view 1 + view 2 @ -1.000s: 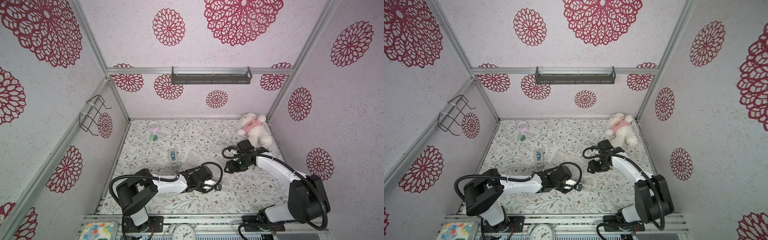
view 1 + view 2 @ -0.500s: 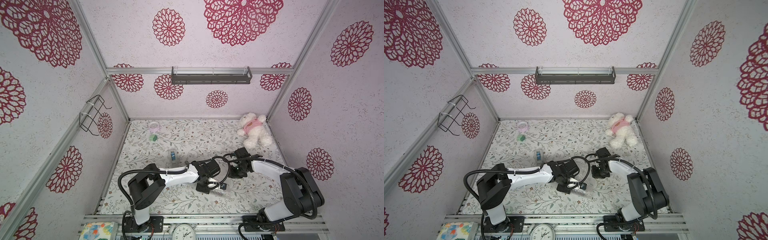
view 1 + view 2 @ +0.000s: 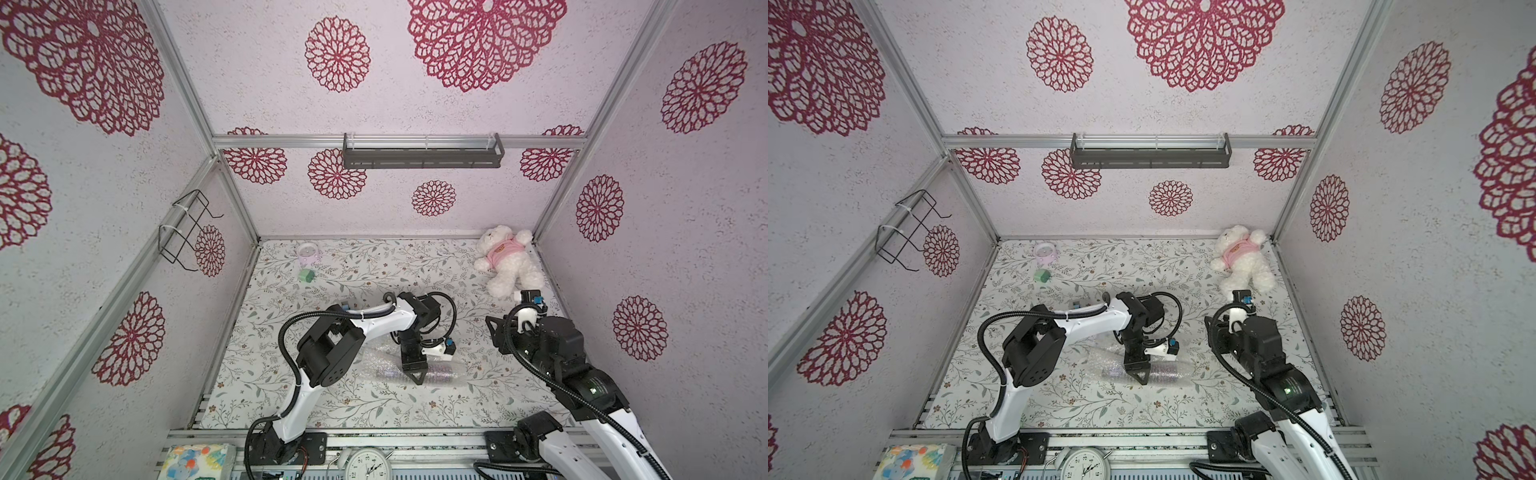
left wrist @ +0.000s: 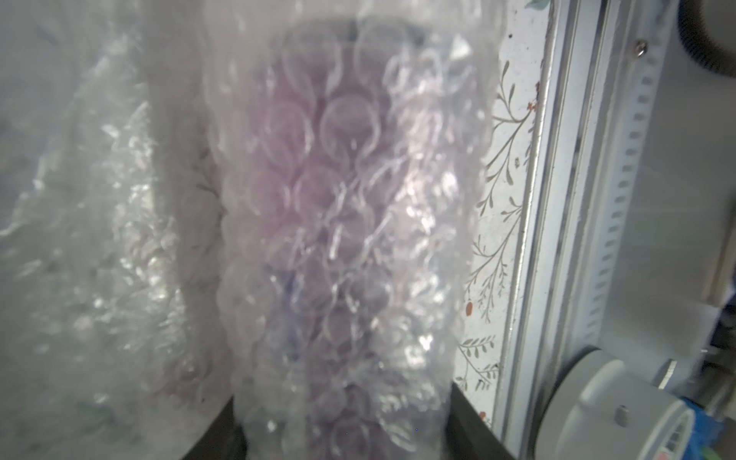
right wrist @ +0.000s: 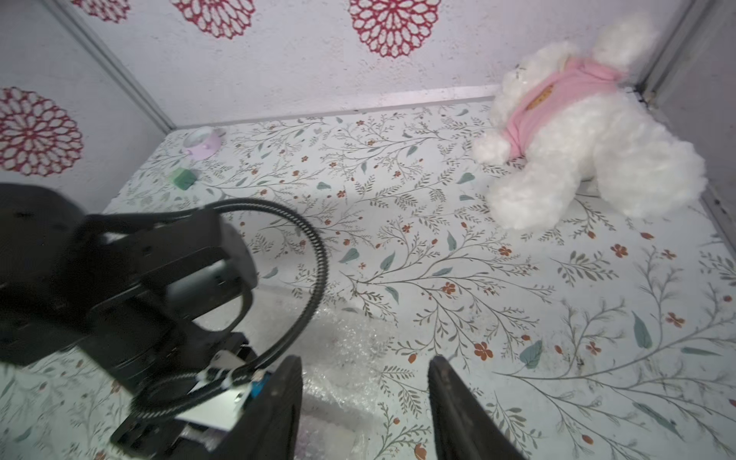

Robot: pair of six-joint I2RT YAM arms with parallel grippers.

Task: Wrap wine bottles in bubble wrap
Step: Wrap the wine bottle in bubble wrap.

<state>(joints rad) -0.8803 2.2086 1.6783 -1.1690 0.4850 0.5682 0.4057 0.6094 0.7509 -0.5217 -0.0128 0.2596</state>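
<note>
Prob. fragile, heavyish, slippery: small clear glass bottle of purple liquid (image 4: 318, 191) inside soft clear bubbly plastic wrap (image 3: 376, 353); best taken mid-body, gently. Lies flat near front edge of floral table (image 3: 357, 403), mid-width. Looks whitish, crinkly, purple showing thru. Clamped mid-body by left gripper (image 3: 415, 376); nothing in spread right gripper (image 5: 364, 360).

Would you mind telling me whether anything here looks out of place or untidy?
Nothing looks spilled or broken. The bubble wrap round the wine bottle looks loose, with a crumpled slack stretch beside it. A teddy bear lies sprawled in the far right corner, unrelated to wrapping.
</note>
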